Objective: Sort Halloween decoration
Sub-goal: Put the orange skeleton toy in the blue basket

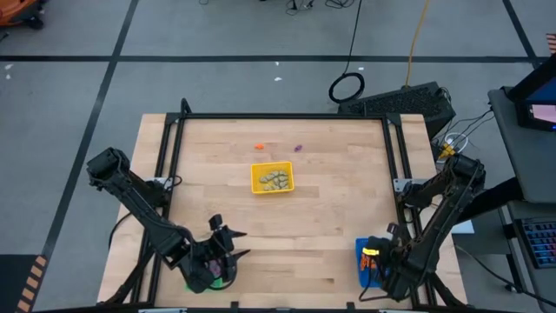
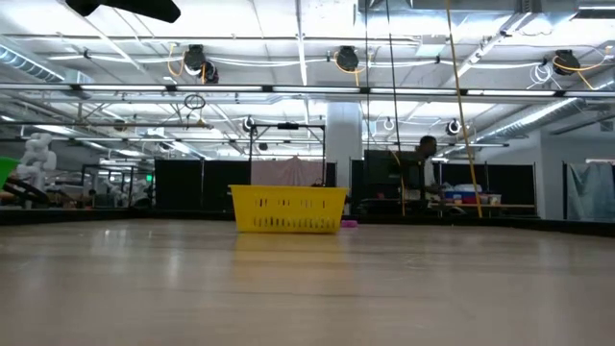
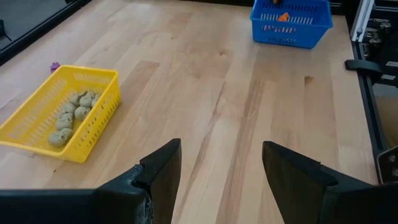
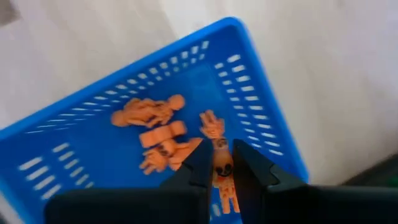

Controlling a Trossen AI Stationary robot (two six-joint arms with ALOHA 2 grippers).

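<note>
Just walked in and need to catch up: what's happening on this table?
Two robot arms are sorting small Halloween trinkets by colour. The right gripper hangs over the blue tray, its fingers closed on an orange trinket, with other orange ones lying in the tray. The left gripper waits open at the table's near edge. The yellow tray holds pale trinkets. One orange and one purple trinket lie loose on the table.

Wooden table (image 1: 330,209): yellow tray (image 1: 273,179), blue tray (image 3: 290,23), orange trinket (image 1: 258,147), purple trinket (image 1: 297,148).

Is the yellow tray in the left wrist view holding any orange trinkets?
No: the yellow tray holds only pale beige-grey trinkets; orange ones show in the blue tray.
</note>
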